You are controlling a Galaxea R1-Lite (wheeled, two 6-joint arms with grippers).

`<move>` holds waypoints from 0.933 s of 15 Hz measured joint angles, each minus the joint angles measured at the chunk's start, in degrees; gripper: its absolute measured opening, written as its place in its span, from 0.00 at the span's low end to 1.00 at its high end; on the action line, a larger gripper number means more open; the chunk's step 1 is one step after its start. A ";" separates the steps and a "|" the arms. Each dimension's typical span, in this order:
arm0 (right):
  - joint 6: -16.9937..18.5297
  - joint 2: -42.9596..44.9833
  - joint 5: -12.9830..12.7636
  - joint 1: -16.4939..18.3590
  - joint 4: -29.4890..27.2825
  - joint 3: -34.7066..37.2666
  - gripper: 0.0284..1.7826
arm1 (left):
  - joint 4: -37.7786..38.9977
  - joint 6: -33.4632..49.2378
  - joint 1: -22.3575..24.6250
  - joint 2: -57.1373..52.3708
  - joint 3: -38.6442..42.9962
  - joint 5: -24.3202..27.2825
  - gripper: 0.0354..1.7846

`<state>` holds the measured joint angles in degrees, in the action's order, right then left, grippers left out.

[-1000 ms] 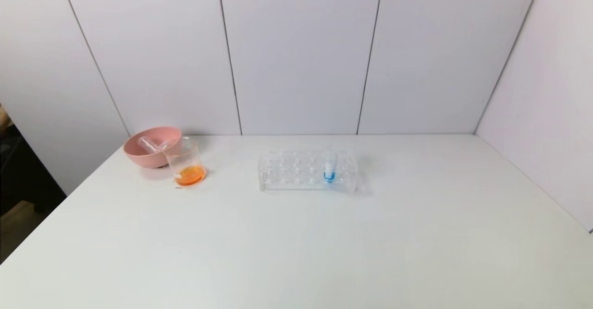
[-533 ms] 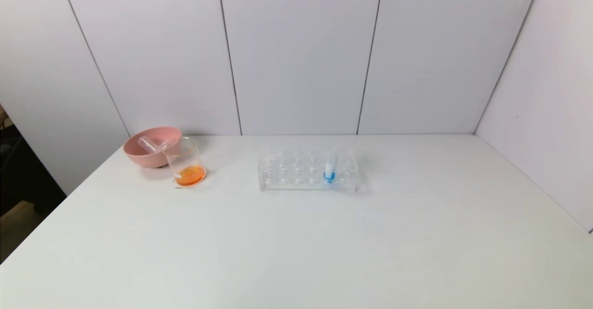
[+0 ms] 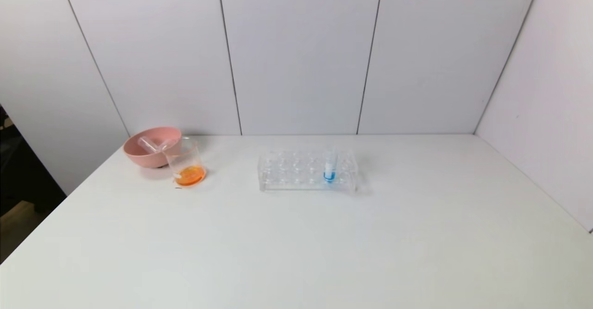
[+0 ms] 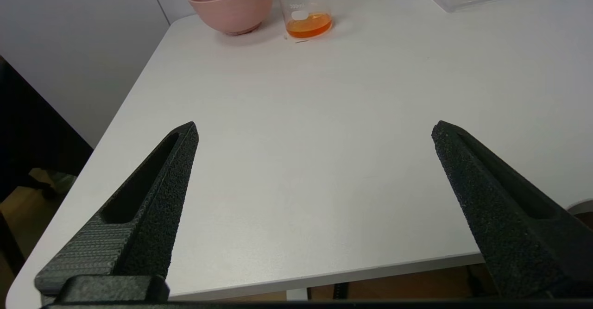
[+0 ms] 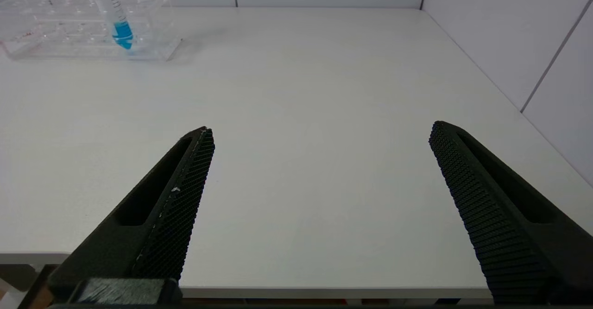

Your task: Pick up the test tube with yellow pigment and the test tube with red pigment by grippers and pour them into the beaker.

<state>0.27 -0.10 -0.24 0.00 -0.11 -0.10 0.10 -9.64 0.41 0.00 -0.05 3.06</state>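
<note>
The beaker (image 3: 186, 164) stands at the far left of the table and holds orange liquid; it also shows in the left wrist view (image 4: 306, 18). No tube with yellow or red pigment shows. Two empty clear tubes (image 3: 151, 144) lie in the pink bowl (image 3: 139, 155) behind the beaker. My left gripper (image 4: 314, 130) is open and empty at the table's near left edge. My right gripper (image 5: 320, 130) is open and empty at the near right edge. Neither gripper shows in the head view.
A clear tube rack (image 3: 296, 170) stands at the middle back with one blue-bottomed tube (image 3: 329, 166) upright in it; the right wrist view shows this tube (image 5: 118, 22) too. White wall panels close the back and right sides.
</note>
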 joint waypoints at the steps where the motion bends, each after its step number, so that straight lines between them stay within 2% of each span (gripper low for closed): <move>1: -0.02 0.00 -0.02 0.00 0.00 0.00 0.95 | -0.07 0.35 0.00 -0.05 0.00 -0.04 0.99; 14: 0.04 0.00 0.00 0.00 -0.02 0.00 0.95 | -0.10 0.46 0.00 -0.05 0.05 -0.09 0.99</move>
<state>0.30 -0.10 -0.24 0.00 -0.13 -0.10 0.00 -9.18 0.41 -0.05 0.00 2.97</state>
